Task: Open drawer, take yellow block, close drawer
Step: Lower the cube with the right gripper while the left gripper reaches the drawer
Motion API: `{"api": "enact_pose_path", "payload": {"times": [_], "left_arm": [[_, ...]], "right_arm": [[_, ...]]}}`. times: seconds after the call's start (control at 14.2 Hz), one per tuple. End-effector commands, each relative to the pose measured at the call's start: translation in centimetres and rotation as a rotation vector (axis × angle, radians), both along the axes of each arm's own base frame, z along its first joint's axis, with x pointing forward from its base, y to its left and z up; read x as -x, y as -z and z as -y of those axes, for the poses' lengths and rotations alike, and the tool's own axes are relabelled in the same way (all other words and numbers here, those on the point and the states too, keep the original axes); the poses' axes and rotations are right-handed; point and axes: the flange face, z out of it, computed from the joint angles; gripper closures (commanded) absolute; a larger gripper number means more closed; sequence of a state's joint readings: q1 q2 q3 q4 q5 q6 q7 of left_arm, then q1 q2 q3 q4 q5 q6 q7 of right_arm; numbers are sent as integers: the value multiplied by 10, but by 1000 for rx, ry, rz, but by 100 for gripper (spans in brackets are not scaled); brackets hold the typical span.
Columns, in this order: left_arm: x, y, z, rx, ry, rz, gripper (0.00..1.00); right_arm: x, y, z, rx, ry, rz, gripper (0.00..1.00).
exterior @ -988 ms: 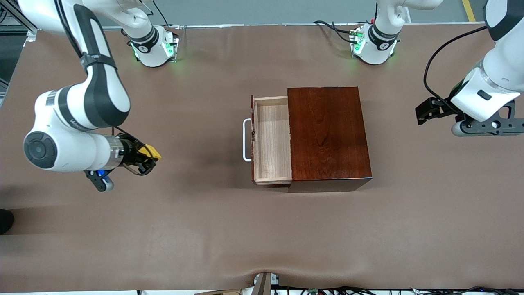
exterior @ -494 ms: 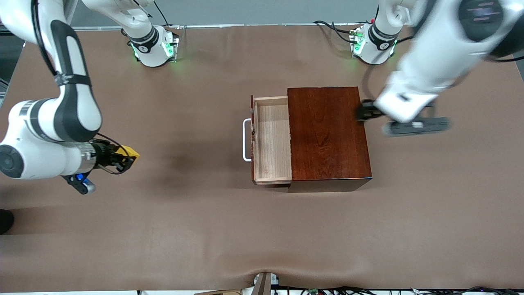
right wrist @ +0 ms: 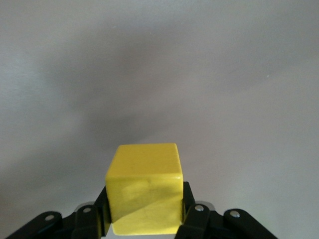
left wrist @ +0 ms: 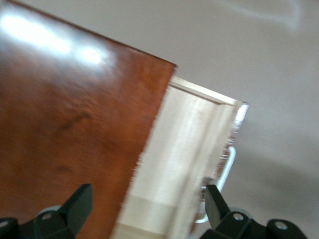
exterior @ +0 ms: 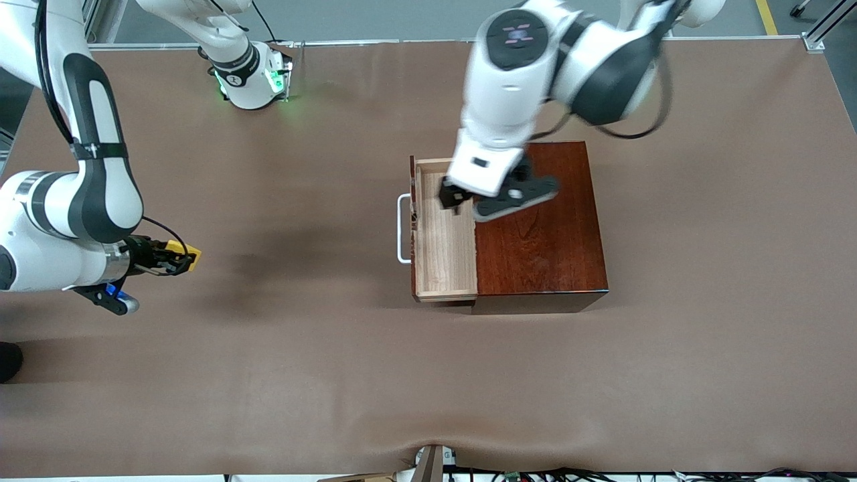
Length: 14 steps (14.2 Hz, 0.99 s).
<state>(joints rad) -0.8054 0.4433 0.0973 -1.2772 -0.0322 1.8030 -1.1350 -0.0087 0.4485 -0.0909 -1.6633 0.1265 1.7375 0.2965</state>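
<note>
Front view: two Franka arms work one brown-papered table [exterior: 428,375] bearing one reddish-brown wooden box [exterior: 539,221]. Its single pale-wood drawer [exterior: 445,248] stands pulled out, white handle [exterior: 403,227] at nine o'clock, bare paper on every side. The right gripper [exterior: 179,256] clamps the one yellow block [exterior: 185,252] over the right arm's end.

Left wrist view: the left gripper [left wrist: 149,209], fingers [left wrist: 79,201] spread, hangs over the drawer's box-side edge.

Right wrist view: the block [right wrist: 145,191] sits pinched between black fingers [right wrist: 192,211] above bare paper.

A brown-covered table [exterior: 703,375] fills the view, grey floor [exterior: 402,17] along its top edge.
</note>
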Motion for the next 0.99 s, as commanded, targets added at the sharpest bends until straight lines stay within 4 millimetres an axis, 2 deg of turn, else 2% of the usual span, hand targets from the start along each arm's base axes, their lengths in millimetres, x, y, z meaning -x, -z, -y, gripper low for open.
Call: {"api": "enact_pose_path", "payload": {"times": [0.0, 0.14, 0.21, 0.35, 0.42, 0.49, 0.64, 0.71, 0.85, 0.92], "left_arm": [[-6, 24, 35, 31, -101, 45, 0], [9, 45, 67, 60, -150, 62, 0], [17, 60, 81, 62, -164, 65, 0], [23, 76, 91, 38, -156, 70, 0], [33, 94, 103, 17, -138, 64, 0], [33, 98, 108, 25, -156, 83, 0], [44, 99, 130, 100, -239, 123, 0], [49, 107, 136, 104, -243, 126, 0], [51, 112, 140, 107, -250, 122, 0], [57, 121, 146, 114, -282, 118, 0]], "right_arm": [[9, 8, 29, -13, -89, 26, 100], [14, 33, 52, -46, -149, 35, 100], [15, 41, 54, -51, -170, 45, 100], [18, 63, 60, -51, -165, 29, 100], [19, 69, 67, -45, -159, 26, 100], [19, 73, 69, -39, -176, 27, 100], [22, 94, 83, -53, -184, 14, 100], [22, 100, 87, -55, -197, 26, 100], [24, 110, 91, -65, -210, 17, 100], [26, 119, 94, -69, -207, 6, 100]]}}
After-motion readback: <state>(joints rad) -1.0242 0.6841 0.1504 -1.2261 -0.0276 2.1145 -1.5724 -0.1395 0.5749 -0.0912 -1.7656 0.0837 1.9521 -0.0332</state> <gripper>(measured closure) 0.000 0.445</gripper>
